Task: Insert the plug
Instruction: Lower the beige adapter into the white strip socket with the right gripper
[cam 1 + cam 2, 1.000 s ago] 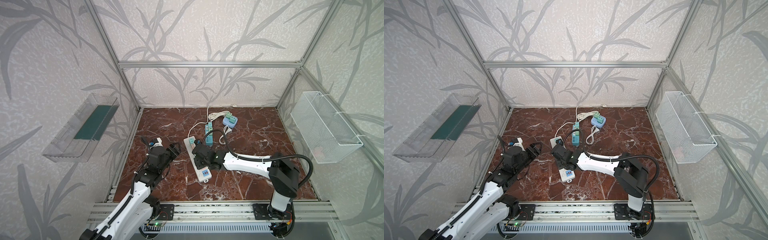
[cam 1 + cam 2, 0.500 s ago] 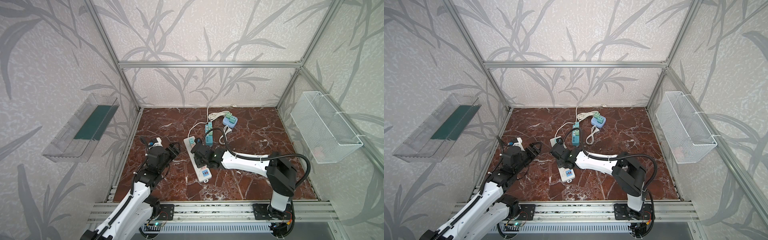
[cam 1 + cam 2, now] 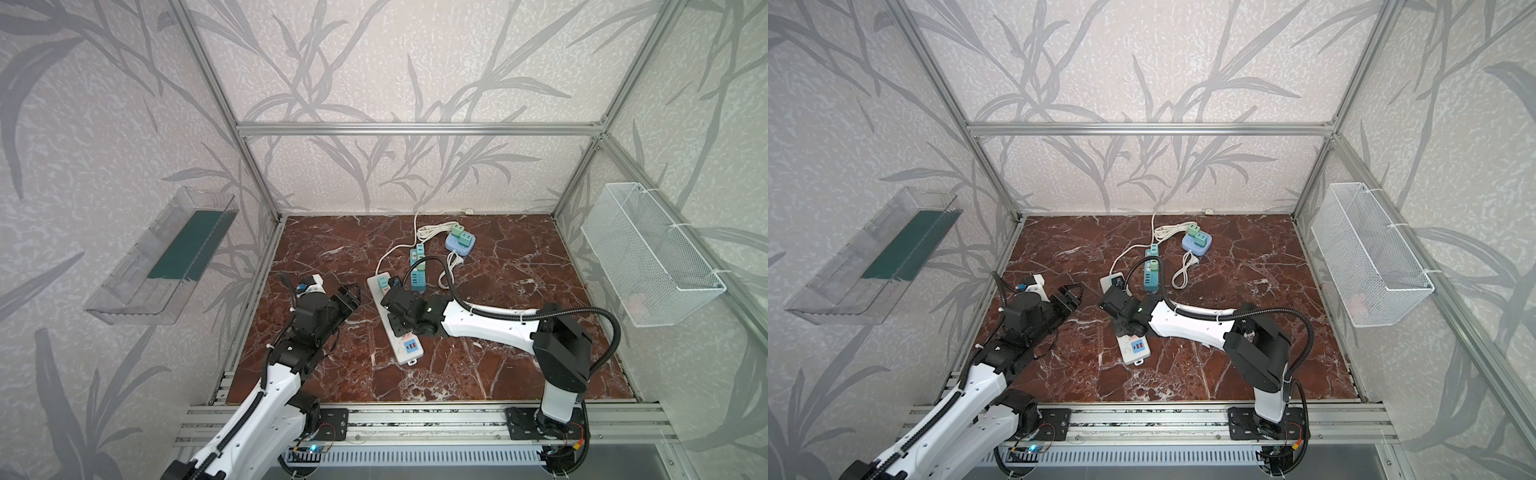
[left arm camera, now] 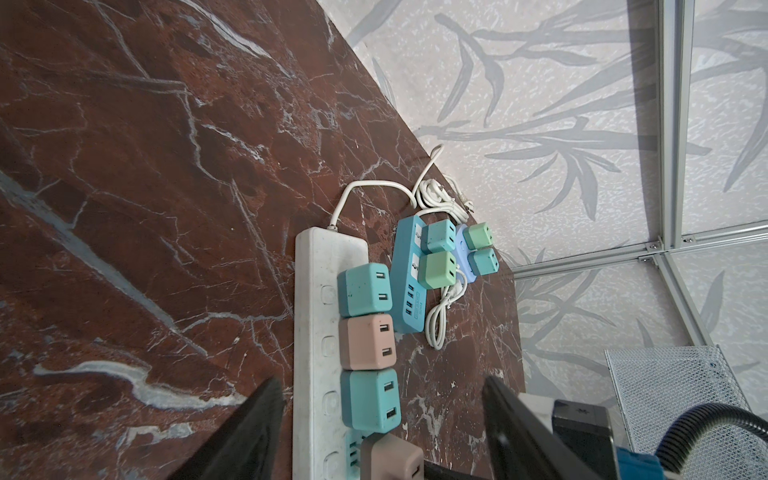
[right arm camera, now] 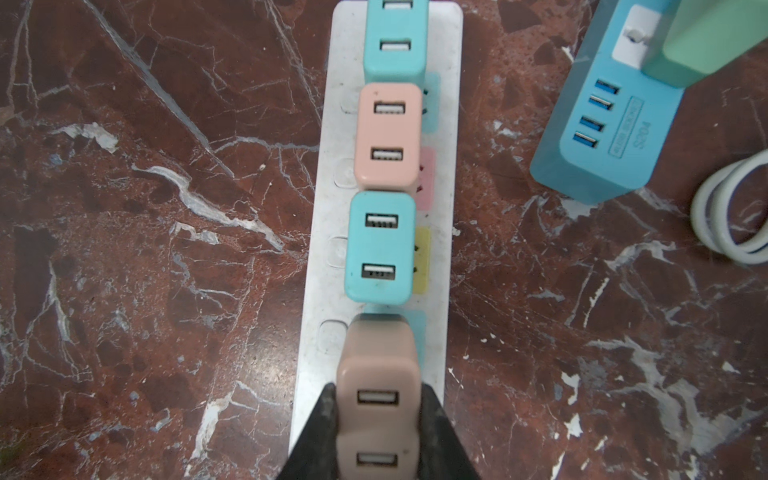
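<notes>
Evidently aligning its prongs, right gripper [image 5: 377,399] clamps tan plug [image 5: 376,361] over the power strip [image 5: 320,286]'s free socket; left gripper [image 4: 382,382] gapes idle

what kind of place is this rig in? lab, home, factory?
Likely a lab robot cell: an aluminium frame boxes in the marble-look tabletop, wallpapered panels serve as walls, and left arm and right arm mount on a front rail.
</notes>
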`<state>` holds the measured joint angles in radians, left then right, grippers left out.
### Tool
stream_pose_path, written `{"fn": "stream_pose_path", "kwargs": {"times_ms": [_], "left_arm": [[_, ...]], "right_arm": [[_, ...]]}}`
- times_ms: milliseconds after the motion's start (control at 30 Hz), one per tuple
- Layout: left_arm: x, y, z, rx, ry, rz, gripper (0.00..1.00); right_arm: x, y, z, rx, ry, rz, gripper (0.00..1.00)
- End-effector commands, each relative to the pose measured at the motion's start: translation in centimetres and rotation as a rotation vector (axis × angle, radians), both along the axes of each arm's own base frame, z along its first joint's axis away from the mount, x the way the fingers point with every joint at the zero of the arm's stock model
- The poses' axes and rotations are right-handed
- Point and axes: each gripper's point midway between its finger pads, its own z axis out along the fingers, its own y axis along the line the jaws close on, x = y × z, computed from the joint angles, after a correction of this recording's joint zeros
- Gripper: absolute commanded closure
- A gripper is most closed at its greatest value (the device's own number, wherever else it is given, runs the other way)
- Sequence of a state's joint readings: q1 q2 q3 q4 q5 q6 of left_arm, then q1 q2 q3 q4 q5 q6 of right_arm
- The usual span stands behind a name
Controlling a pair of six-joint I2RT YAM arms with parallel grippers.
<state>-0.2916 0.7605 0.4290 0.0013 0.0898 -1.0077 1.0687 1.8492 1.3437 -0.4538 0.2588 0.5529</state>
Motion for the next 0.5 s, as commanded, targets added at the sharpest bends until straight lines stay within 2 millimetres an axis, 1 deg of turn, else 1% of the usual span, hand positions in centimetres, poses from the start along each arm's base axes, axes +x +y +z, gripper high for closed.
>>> {"fn": "stream_pose_path", "kwargs": {"times_ms": [0,100,167,367,467], "left_arm": [[0.0,0.0,0.2,-0.021,-0.012,0.003,0.24],[0.0,0.0,0.1,-0.027,-0.012,0.007,0.24],[0.0,-0.1,0.2,-0.031,-0.012,0.000,0.24],[0.0,0.0,0.3,-0.026,-0.015,0.003,0.24],[0.0,0.0,0.3,-0.031,-0.013,0.003,0.24]], "right_arm": [[-1.4,-1.0,-1.5,-0.079,0.080,0.025,1.00],[-1.0,-0.3,-2.1,-0.061,0.083,0.024,1.00],[-0.7,-0.2,-2.5,-0.080,0.084,0.020,1.00],[-0.2,-0.6,-3.5,-0.124,0.089,0.002,1.00],[-0.4,-1.2,-4.5,-0.155,0.103,-0.015,1.00]]}}
